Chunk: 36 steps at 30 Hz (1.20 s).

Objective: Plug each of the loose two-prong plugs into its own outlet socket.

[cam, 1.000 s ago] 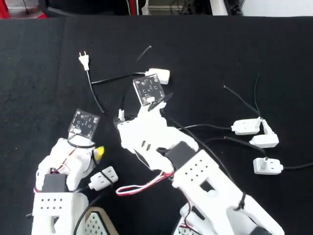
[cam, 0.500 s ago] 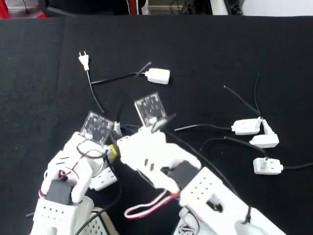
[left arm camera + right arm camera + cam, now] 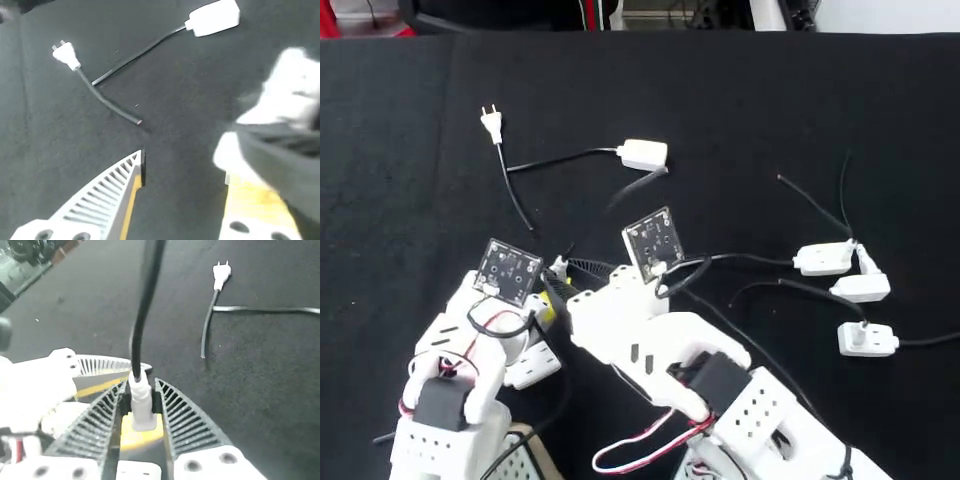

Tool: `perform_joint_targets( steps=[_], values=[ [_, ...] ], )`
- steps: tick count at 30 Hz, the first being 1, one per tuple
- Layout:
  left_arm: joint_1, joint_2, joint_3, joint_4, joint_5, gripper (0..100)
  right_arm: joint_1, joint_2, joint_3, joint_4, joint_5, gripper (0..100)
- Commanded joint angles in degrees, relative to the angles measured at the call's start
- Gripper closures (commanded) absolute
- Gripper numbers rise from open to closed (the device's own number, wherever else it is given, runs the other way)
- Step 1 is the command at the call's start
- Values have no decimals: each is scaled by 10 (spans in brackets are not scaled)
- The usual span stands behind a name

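My right gripper is shut on a white two-prong plug, whose black cable runs up from the jaws. From above, this held plug hangs just beside my left gripper. My left gripper is open with nothing between its fingers. A loose white plug lies at the far left of the black table, its black cable trailing toward me. One white socket lies behind the arms. Another socket sits against the left arm's base.
Three more white sockets lie clustered at the right with black cables curling between them. Loose cable ends cross the middle of the table. The far edge of the black table is open.
The right arm has drawn back toward the front with the plug in its jaws. The left arm has swung right, bringing its gripper close beside the right one.
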Motion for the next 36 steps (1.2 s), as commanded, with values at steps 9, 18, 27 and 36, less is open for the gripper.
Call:
perform_joint_targets(
  steps=[9, 18, 27, 36],
  values=[
    [-27, -6, -26, 6, 5, 733, 12, 87, -82, 60, 20, 985],
    [-65, -6, -38, 56, -50, 733, 68, 170, -155, 94, 23, 985],
    [-50, -5, -160, 251, -178, 733, 178, 175, -255, 240, 57, 986],
    [7, 230, -204, 281, -308, 733, 215, 175, -278, 295, 68, 986]
  ],
)
